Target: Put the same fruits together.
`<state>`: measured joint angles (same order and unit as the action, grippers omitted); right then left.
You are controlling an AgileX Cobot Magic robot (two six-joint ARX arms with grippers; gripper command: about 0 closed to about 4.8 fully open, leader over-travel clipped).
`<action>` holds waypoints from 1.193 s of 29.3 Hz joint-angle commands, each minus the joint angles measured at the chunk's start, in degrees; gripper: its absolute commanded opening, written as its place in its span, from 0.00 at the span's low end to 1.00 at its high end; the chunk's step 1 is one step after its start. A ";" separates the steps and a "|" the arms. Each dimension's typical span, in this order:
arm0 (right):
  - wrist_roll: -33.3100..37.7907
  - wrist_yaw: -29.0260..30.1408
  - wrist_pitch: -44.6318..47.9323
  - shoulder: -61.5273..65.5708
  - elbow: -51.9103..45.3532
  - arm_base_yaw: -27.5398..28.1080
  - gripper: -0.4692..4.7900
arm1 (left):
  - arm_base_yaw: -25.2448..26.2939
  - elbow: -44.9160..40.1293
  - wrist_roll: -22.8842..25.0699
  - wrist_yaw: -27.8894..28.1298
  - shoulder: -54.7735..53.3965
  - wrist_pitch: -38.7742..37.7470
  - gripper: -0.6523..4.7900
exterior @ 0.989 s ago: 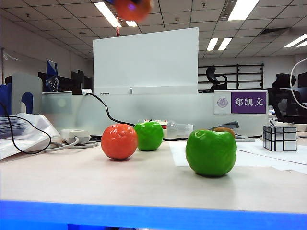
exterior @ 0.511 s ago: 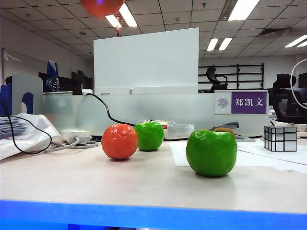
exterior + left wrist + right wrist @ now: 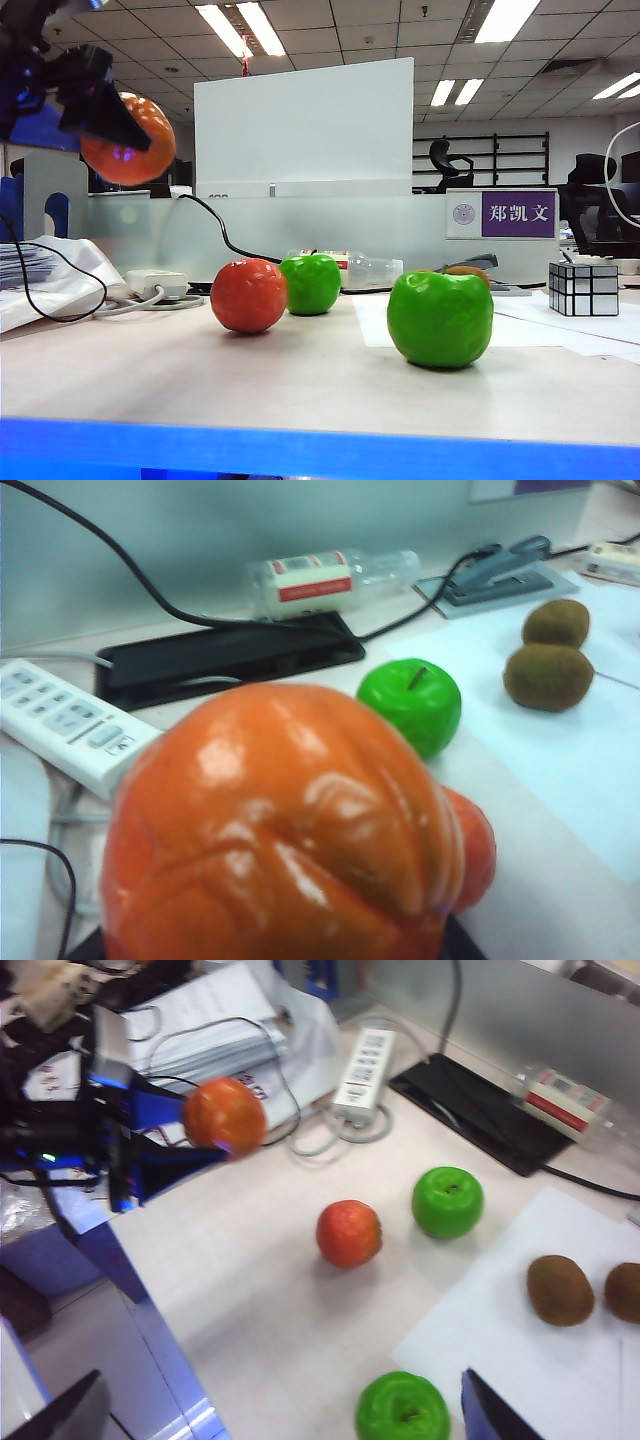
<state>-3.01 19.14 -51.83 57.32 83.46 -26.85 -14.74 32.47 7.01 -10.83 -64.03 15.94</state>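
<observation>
Left hand [image 3: 105,120] gripping one mandarin [image 3: 128,140], aloft at upper left of the exterior frame. Second mandarin [image 3: 248,294] on the table [image 3: 300,380], left of centre, near one green apple [image 3: 311,283]. Other apple [image 3: 440,318] right of centre. Two kiwis [image 3: 560,1289] on white paper [image 3: 520,1350]. Right hand [image 3: 280,1415] spread wide, empty, above the table.

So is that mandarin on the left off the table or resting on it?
Off the table: the left claw holds the mandarin in the air, to the left of the other mandarin.

A silver mirror cube [image 3: 584,288] sits far right; power strip [image 3: 62,724] (white) beside cables.
</observation>
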 commanded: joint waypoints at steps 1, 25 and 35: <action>2.27 -0.09 1.86 -0.39 0.17 -1.18 1.00 | 0.66 -0.57 0.09 -0.59 -3.74 2.82 0.11; 6.01 -14.03 1.62 -1.42 0.17 -15.37 1.00 | 0.63 -0.35 -1.90 -0.17 -31.15 23.19 0.11; 6.21 -14.53 2.45 -1.49 0.20 -15.74 1.00 | 0.61 -0.28 -2.97 -2.10 -33.48 23.02 0.11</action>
<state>2.98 4.67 -50.41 56.01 83.40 -42.48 -14.09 32.01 4.23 -12.86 -97.34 38.83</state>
